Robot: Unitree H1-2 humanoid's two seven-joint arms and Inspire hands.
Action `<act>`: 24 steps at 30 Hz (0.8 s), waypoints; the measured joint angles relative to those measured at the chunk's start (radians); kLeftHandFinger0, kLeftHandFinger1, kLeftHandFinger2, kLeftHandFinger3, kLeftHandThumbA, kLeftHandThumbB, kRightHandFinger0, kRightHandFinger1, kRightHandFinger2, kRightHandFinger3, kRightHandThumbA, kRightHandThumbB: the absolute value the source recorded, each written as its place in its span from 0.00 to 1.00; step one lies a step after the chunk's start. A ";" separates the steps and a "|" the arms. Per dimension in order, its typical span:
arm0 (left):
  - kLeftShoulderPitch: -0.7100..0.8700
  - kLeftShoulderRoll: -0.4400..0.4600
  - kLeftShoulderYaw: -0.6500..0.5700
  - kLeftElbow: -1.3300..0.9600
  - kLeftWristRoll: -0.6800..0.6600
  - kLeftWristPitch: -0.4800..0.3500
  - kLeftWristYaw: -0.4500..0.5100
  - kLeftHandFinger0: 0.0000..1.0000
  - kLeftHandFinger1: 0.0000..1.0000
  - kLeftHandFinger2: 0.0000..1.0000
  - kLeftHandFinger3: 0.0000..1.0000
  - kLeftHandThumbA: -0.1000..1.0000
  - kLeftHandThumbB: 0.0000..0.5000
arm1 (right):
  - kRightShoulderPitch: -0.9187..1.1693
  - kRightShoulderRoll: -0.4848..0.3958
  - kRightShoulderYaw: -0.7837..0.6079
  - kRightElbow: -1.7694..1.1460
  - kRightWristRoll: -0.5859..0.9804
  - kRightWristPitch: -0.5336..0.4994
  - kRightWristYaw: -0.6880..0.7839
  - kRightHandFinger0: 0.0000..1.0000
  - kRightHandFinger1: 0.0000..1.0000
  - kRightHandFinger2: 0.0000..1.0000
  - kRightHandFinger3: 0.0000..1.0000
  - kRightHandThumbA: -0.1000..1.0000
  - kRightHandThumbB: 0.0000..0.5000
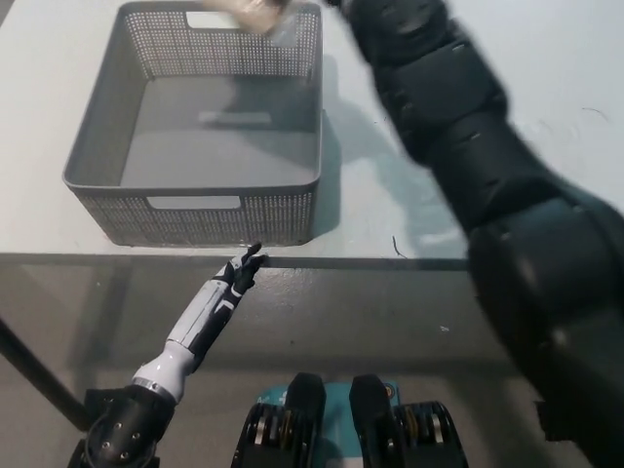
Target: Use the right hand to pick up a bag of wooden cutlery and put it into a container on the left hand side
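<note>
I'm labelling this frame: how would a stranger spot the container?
On the white table, look at its left half, near the front edge. There stands the grey basket, just beyond the left hand; its perforated walls and cut-out handles mark it from everything else.

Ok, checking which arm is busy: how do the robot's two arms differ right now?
The black right arm reaches over the table toward the far rim of the basket; the white left arm sits low, with the left hand at the table's front edge. The right arm looks blurred, the left arm sharp. Both point toward the basket.
</note>
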 measured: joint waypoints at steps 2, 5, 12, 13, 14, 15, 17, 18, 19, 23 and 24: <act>0.000 0.000 0.000 0.000 -0.001 -0.001 -0.005 1.00 1.00 1.00 1.00 1.00 0.65 | 0.000 0.021 0.025 0.010 -0.006 0.000 -0.009 0.00 0.48 0.88 0.84 0.00 0.32; 0.001 0.000 0.000 0.000 -0.002 -0.002 -0.012 1.00 1.00 1.00 1.00 1.00 0.66 | 0.000 0.039 0.058 0.026 -0.014 -0.003 -0.022 0.03 0.53 0.88 0.80 0.00 0.35; 0.015 0.001 -0.001 -0.007 -0.015 -0.015 -0.035 1.00 1.00 1.00 1.00 1.00 0.66 | 0.002 0.042 0.164 0.056 -0.056 0.006 -0.022 1.00 1.00 1.00 1.00 0.76 0.86; 0.025 0.001 -0.002 -0.014 -0.020 -0.019 -0.042 1.00 1.00 1.00 1.00 1.00 0.66 | 0.002 0.034 0.205 0.059 -0.074 0.010 -0.005 1.00 1.00 1.00 1.00 0.77 0.88; 0.033 0.001 -0.001 -0.020 -0.022 -0.021 -0.047 1.00 1.00 1.00 1.00 1.00 0.68 | 0.002 0.026 0.231 0.060 -0.084 0.013 0.006 1.00 1.00 1.00 1.00 0.83 0.99; 0.038 0.002 -0.001 -0.024 -0.024 -0.022 -0.049 1.00 1.00 1.00 1.00 1.00 0.69 | 0.001 0.021 0.250 0.061 -0.092 0.015 0.012 1.00 1.00 1.00 1.00 0.87 1.00; 0.057 0.006 -0.001 -0.043 -0.032 -0.022 -0.059 1.00 1.00 1.00 1.00 1.00 0.71 | 0.001 0.006 0.295 0.061 -0.113 0.017 0.028 1.00 1.00 1.00 1.00 0.91 1.00; 0.069 0.011 0.000 -0.058 -0.040 -0.022 -0.066 1.00 1.00 1.00 1.00 1.00 0.70 | 0.002 -0.005 0.315 0.062 -0.122 0.017 0.035 1.00 1.00 1.00 1.00 0.93 1.00; 0.076 0.015 0.001 -0.067 -0.045 -0.022 -0.070 1.00 1.00 1.00 1.00 1.00 0.71 | 0.002 -0.011 0.323 0.062 -0.125 0.017 0.039 1.00 1.00 1.00 1.00 0.96 0.99; 0.114 0.045 0.004 -0.116 -0.073 -0.022 -0.098 1.00 1.00 1.00 1.00 1.00 0.71 | 0.003 -0.049 0.350 0.061 -0.145 0.017 0.052 1.00 1.00 1.00 1.00 0.99 0.95; 0.122 0.054 0.006 -0.124 -0.081 -0.022 -0.104 1.00 1.00 1.00 1.00 1.00 0.71 | 0.003 -0.058 0.354 0.061 -0.148 0.017 0.054 1.00 1.00 1.00 1.00 0.99 0.93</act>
